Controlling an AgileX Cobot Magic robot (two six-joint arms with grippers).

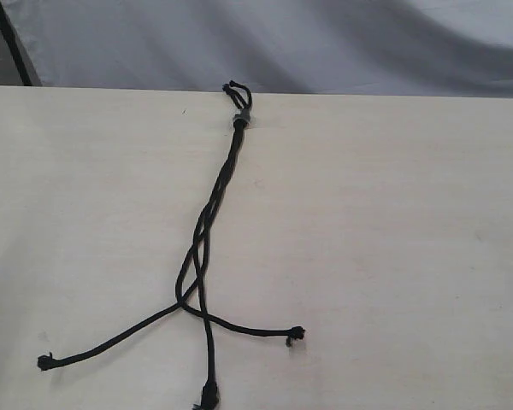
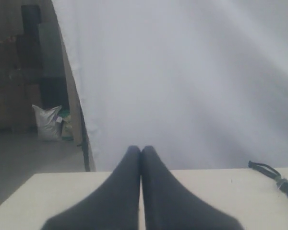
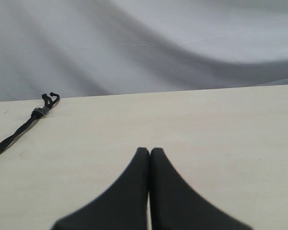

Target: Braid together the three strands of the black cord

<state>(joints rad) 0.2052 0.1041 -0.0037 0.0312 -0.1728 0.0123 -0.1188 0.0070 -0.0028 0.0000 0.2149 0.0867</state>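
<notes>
- The thin black woven cord (image 1: pixel 207 224) is lying on the pale wooden table (image 1: pixel 393 256), running from top centre of the exterior frame down to the bottom edge, a bit left of centre.
- Its small grey clip (image 1: pixel 242 119) is sitting right at the table's far edge, with short black loops (image 1: pixel 237 90) poking past it toward the grey-white cloth backdrop (image 1: pixel 325 43).
- Below the clip the three thin black strands are already looking loosely twisted together for the upper stretch, then they're fanning out: one knotted end going lower left (image 1: pixel 44 362), one going lower right (image 1: pixel 297 334), one dropping straight to the bottom edge (image 1: pixel 208 395).
- Your left gripper (image 2: pixel 141 149) is showing its dark fingers pressed together with nothing between them, same for your right gripper (image 3: pixel 150 151). Neither is showing up in the exterior view, so both are sitting well clear of the cord.
- I'm guessing this stuff is light, floppy and not slippery, so it'll drag rather than hold shape.
- You're probably best off pinching a strand just above its frayed knot, one per gripper, and trusting the clip end to stay anchored.
</notes>
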